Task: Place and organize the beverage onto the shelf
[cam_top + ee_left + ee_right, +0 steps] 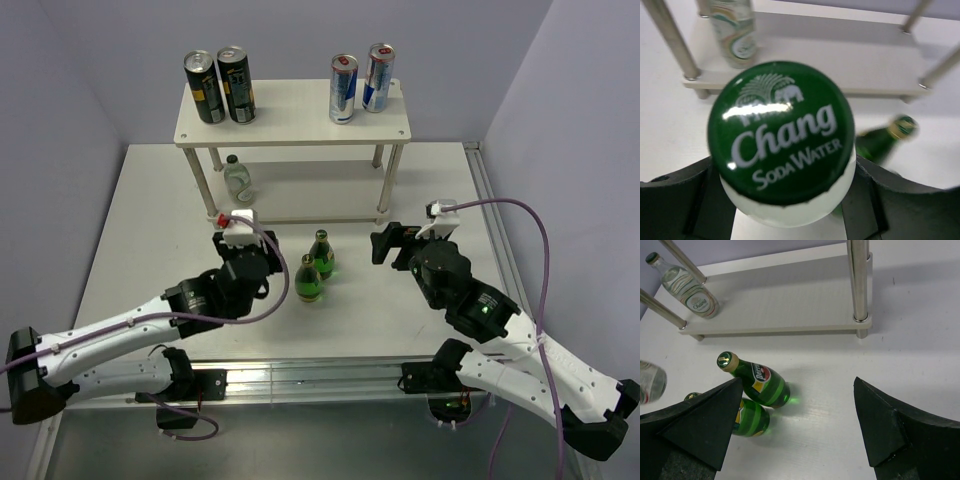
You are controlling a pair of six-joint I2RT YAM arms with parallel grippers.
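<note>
1. Top external: shelf (pixel 290 120) at the desk's (pixel 140 220) far side, four cans (pixel 343 90) on its upper board, a clear bottle (pixel 238 178) on the lower; two green bottles (pixel 309 282) stand between the arms.
2. Left wrist: left claw (pixel 787 210) pinches a Chang soda water bottle (pixel 781 132) before the shelf.
3. Right wrist: right claw (pixel 800 435) spread above the desk, near the green bottles.

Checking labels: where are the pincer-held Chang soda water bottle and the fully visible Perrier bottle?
Chang soda water bottle (pixel 782 132): left wrist view, centre of its green cap.
Perrier bottle (pixel 759 377): right wrist view, its red label.
</note>
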